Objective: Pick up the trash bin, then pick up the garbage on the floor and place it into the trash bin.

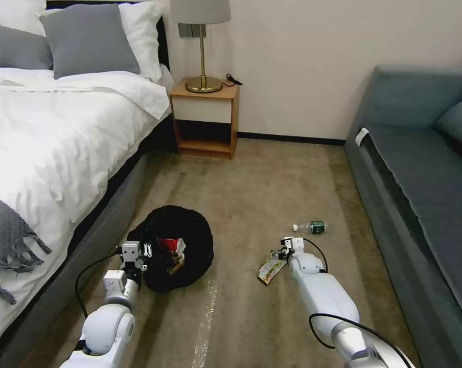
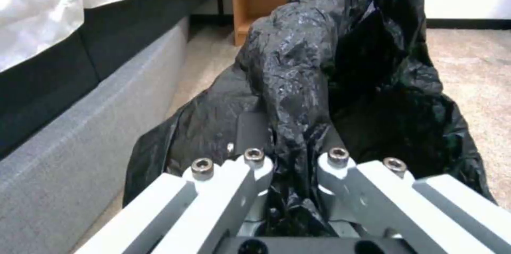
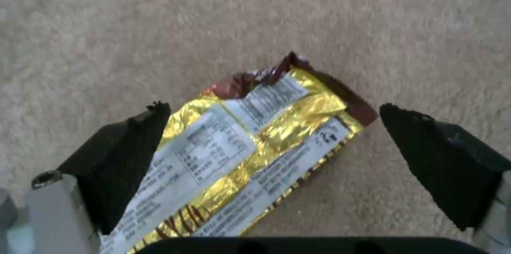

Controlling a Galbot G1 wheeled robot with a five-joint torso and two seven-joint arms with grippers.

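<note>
Two pincers (image 1: 146,251) (image 3: 271,142), bin (image 1: 190,225), wrapper (image 3: 255,146), bottle (image 1: 313,227) nearby

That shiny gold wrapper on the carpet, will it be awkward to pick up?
Probably. The wrapper looks thin, crinkled and flat on the floor, so likely light and floppy. Its glossy foil may slip between the open right gripper pads.

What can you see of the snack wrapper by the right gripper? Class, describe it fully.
The snack wrapper is a flat, crinkled gold foil packet with white printed panels and a torn dark brown end. It lies on the beige carpet floor, between the trash bin and a small bottle. The right gripper is open, its dark fingers on either side of the wrapper, one at its edge, not closed on it.
</note>
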